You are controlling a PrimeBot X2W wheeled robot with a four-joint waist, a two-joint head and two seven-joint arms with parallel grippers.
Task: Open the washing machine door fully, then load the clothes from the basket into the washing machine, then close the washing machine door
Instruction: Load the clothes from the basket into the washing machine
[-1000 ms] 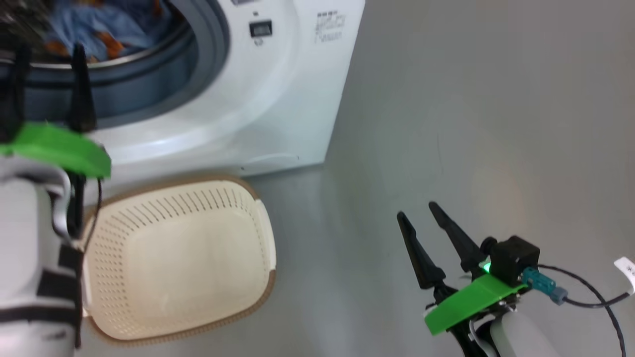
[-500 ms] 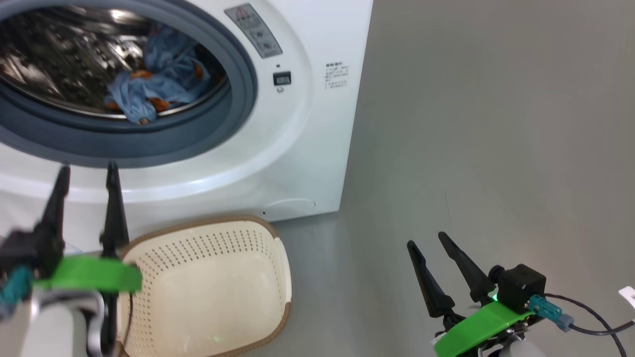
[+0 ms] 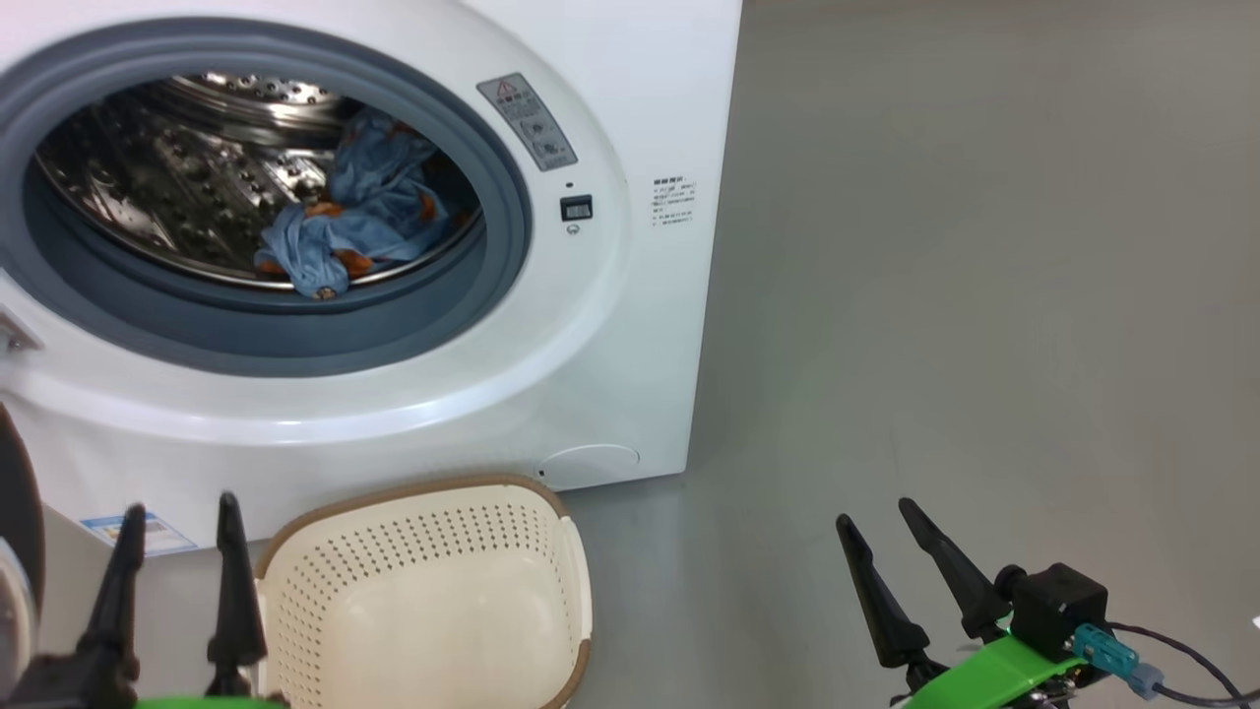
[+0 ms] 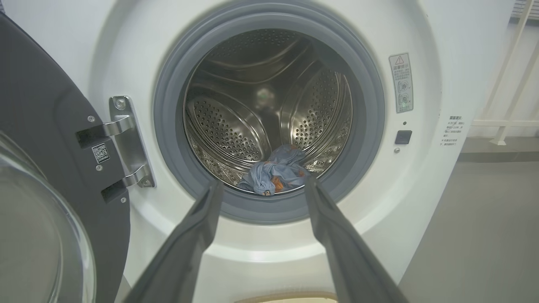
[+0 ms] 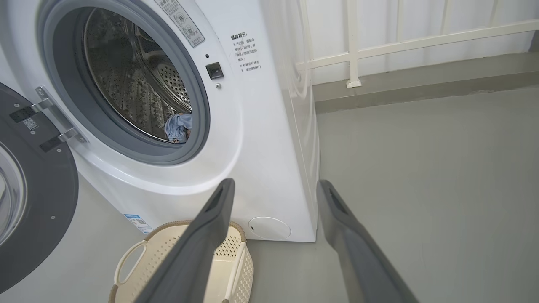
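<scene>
Head view, nearest edge first: left gripper (image 3: pixel 180 507) at the near left, dark fingers pointing up and spread wide, nothing between them. Right gripper (image 3: pixel 873 512) at the near right over the bare grey floor (image 3: pixel 935 295), likewise spread wide and holding nothing.

Just right of the left gripper, the basket (image 3: pixel 394 489) on the floor: cream, brown-rimmed, bare smooth bottom showing, close against the foot of the washing machine (image 3: pixel 630 325). Small blue label (image 3: pixel 148 532) low on the machine's front, just beyond the left fingers.

Farther on, the grey-blue gasket (image 3: pixel 295 340) ringing the open mouth. Within the steel drum (image 3: pixel 167 187), the clothes (image 3: pixel 364 212): a light-blue heap with orange-brown prints, low in the drum and toward the right, one fold drooping at the gasket lip.

Left wrist view: the washing machine door (image 4: pixel 50 176) swung wide open at the left, hung on two metal hinge arms (image 4: pixel 120 125), glass bowl bulging toward the camera. Heap framed between the two spread fingertips, well beyond them.

Right wrist view: door at the left, basket low beside the near finger, white railing (image 5: pixel 400 42) along the wall beyond the machine.
</scene>
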